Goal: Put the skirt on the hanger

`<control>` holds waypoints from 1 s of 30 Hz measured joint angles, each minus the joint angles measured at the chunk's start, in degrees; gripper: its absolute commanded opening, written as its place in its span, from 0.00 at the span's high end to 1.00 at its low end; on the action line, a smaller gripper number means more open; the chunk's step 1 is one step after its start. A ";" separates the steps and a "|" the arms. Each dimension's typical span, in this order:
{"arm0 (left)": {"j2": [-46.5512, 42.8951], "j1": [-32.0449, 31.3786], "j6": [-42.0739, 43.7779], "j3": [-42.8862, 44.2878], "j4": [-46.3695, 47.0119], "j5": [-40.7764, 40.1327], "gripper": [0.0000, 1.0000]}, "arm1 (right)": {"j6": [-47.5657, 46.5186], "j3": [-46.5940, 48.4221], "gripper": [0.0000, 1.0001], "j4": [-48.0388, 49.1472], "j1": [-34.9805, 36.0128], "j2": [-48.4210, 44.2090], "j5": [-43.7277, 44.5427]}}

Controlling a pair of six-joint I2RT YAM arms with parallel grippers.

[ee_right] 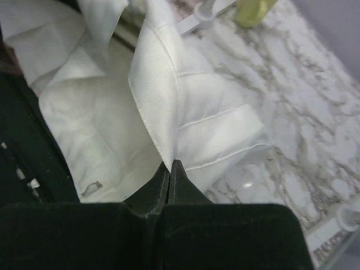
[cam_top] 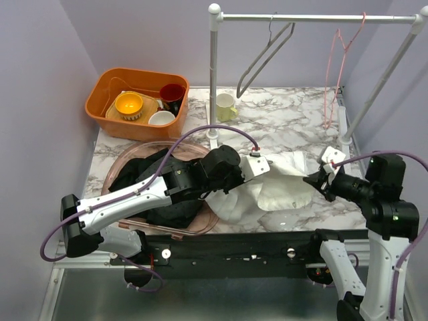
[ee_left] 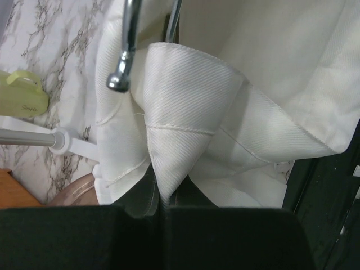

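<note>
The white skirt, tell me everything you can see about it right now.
The skirt is white woven cloth with a fine diagonal rib and stitched hems. It hangs in loose folds over the marble table, near the front edge between the two arms. The left gripper and the right gripper are each shut on a folded hem edge.

**A:** Where is there open room?

**B:** The bare marble table (cam_top: 287, 124) lies open between the rack's upright post (cam_top: 213, 73) and its slanted right post (cam_top: 384, 80), under the top rail (cam_top: 314, 18).

**A:** What stands in the way?

**B:** A grey hanger (cam_top: 264, 67) and a pink hanger (cam_top: 327, 93) hang from that rail. A pale mug (cam_top: 225, 107) stands just beside the upright post. An orange tub (cam_top: 97, 93) fills the far left corner. The white skirt (cam_top: 284, 190) and a dark clothes heap (cam_top: 167, 210) cover the near edge.
</note>
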 measured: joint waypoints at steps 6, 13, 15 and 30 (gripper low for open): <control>-1.16 0.33 -2.36 -1.92 3.54 2.19 1.00 | -15.67 -10.45 0.75 -6.14 0.00 0.07 -5.64; -1.09 0.39 -2.27 -2.89 7.50 8.90 1.00 | -23.69 -8.33 0.31 -9.09 0.00 0.90 -6.36; -0.96 0.37 -0.96 -2.89 7.32 10.97 1.00 | -23.39 -4.59 0.23 -9.14 0.00 1.68 -5.62; -0.44 0.35 6.27 -4.20 4.68 16.74 1.00 | -20.65 7.76 0.18 -8.90 0.00 4.55 -4.76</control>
